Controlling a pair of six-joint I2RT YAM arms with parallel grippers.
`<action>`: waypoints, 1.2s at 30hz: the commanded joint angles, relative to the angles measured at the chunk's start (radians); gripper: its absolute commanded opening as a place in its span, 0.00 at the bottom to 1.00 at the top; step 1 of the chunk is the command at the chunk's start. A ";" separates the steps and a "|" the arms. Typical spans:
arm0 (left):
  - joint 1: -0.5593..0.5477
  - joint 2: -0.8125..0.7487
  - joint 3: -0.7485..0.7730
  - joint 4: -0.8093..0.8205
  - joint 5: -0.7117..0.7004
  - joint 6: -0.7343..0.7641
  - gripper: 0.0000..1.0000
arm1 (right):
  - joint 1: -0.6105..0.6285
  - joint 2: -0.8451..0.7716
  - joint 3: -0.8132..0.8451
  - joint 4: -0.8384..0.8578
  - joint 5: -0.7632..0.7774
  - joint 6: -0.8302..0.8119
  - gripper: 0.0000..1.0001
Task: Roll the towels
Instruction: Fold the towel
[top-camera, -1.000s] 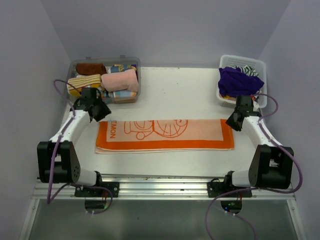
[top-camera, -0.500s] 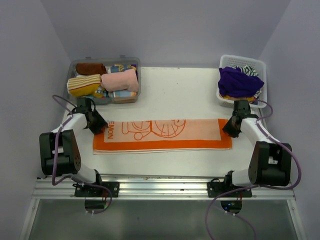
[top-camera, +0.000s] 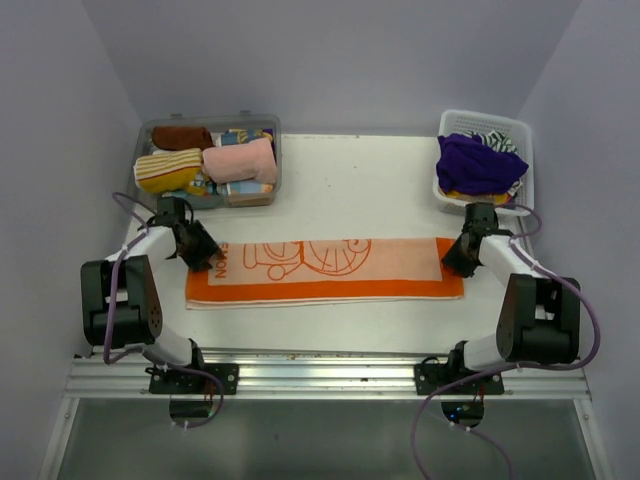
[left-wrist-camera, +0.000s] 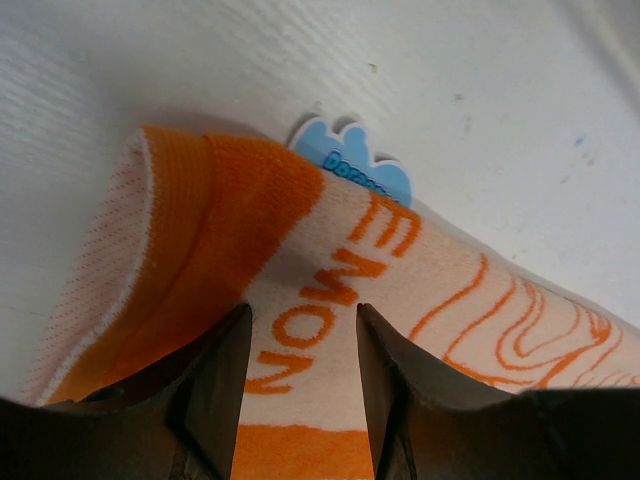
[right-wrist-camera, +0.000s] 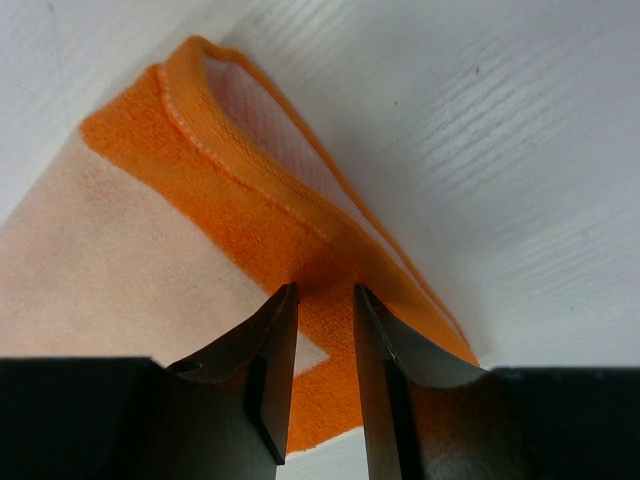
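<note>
The orange-and-cream towel with a cartoon print (top-camera: 330, 268) lies flat as a long strip across the table's middle. My left gripper (top-camera: 203, 257) is down on its left end, jaws open over the orange lettering (left-wrist-camera: 330, 300); a blue label (left-wrist-camera: 352, 160) sticks out at the far edge. My right gripper (top-camera: 455, 262) is down on the towel's right end. Its jaws stand narrowly apart over the orange border (right-wrist-camera: 322, 290). Rolled towels, among them a pink one (top-camera: 240, 160) and a striped yellow one (top-camera: 167, 168), sit in the clear bin. A purple towel (top-camera: 478, 163) lies in the white basket.
The clear bin (top-camera: 272, 130) stands at the back left and the white basket (top-camera: 520, 130) at the back right. Purple walls close the table in on three sides. A metal rail (top-camera: 320, 375) runs along the near edge.
Both grippers came down from above the towel's ends onto the towel. The towel shifted slightly to the left. In the last half second both grippers kept moving.
</note>
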 joint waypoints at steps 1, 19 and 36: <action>0.038 0.054 0.002 -0.009 -0.021 0.040 0.50 | 0.006 -0.028 -0.044 0.034 -0.052 0.019 0.33; 0.167 -0.044 0.108 -0.095 -0.004 0.129 0.52 | 0.172 -0.246 -0.049 -0.135 0.018 0.021 0.57; -0.126 -0.115 0.166 -0.162 -0.067 0.149 0.55 | 0.020 -0.043 0.016 -0.106 -0.123 -0.114 0.75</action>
